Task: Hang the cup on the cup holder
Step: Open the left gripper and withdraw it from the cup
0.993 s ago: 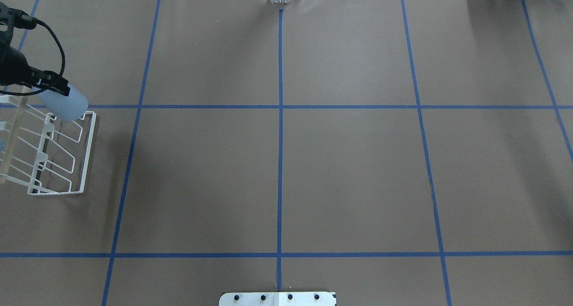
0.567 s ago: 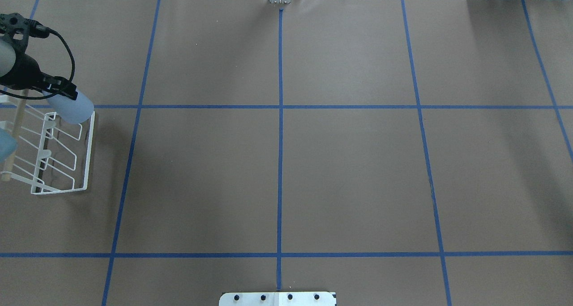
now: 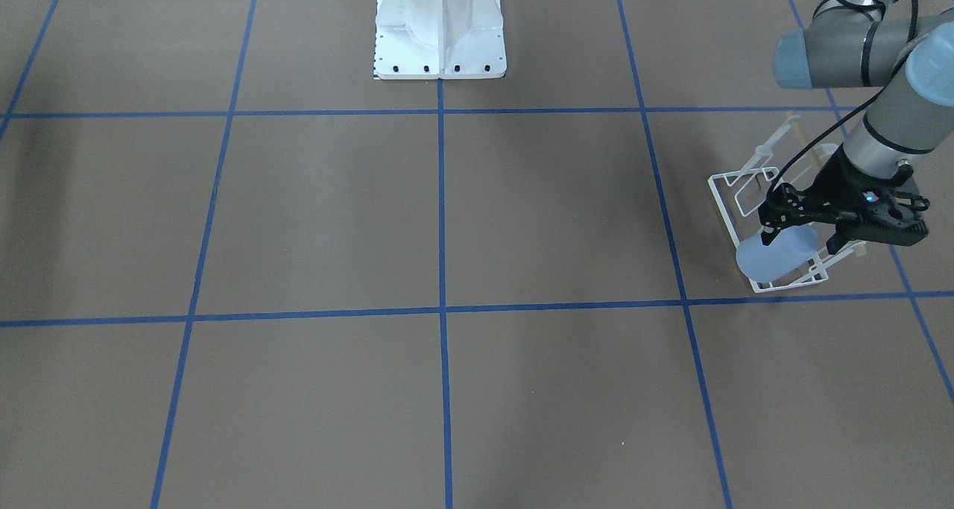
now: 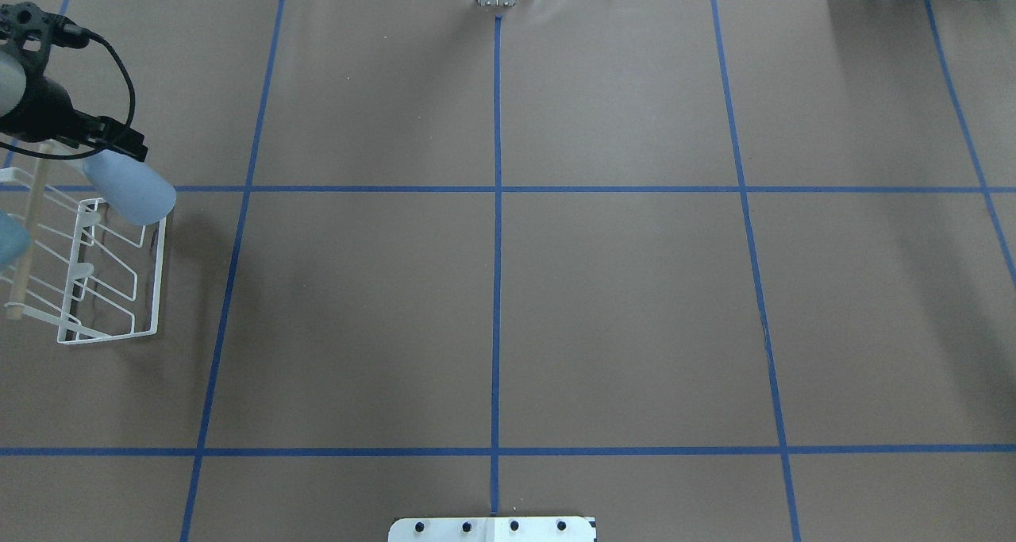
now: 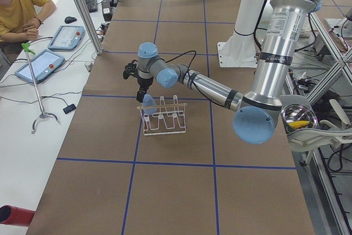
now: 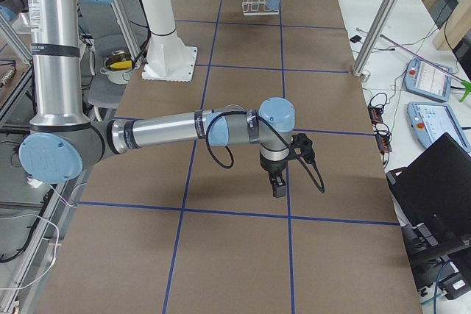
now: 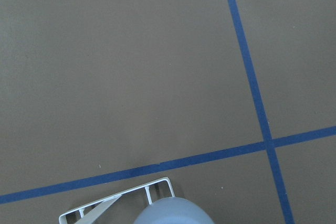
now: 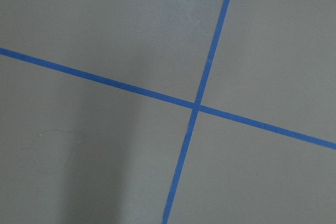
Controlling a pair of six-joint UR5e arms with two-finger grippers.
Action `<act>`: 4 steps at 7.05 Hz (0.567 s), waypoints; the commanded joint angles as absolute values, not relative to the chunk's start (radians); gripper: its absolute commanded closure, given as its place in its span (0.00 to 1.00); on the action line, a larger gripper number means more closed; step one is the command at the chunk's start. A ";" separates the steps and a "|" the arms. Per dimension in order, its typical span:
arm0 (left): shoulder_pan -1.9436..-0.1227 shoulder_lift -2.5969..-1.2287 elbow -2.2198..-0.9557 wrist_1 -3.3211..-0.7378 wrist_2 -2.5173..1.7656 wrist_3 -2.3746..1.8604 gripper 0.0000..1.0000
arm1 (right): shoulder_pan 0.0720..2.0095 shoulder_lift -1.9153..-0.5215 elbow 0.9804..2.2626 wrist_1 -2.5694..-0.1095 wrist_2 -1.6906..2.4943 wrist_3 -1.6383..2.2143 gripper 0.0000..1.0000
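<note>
Brown surface (image 8: 94,19) — two blue tape lines (image 8: 105,80) cross on it, a soft grey shadow (image 8: 89,171) darkening one quarter

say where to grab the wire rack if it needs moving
probably the wooden dowel bar atop the rack, near its robot-side end, jaws coming straight down across it: it is thin, straight, exposed on top, and that end is clear of the cup

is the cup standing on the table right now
No, the cup rests tilted on the rack's far end.
</note>
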State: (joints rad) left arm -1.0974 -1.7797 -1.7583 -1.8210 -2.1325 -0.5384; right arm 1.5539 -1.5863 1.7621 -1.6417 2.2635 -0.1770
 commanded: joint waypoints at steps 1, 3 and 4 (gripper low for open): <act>-1.266 -1.795 -1.814 -1.621 -2.230 -0.305 0.01 | 1.554 -1.626 1.758 -1.641 2.231 -0.184 0.00; -1.436 -1.754 -1.772 -1.548 -2.232 -0.012 0.01 | 1.555 -1.631 1.724 -1.635 2.220 -0.190 0.00; -1.483 -1.647 -1.747 -1.571 -2.223 0.071 0.01 | 1.555 -1.625 1.717 -1.635 2.221 -0.186 0.00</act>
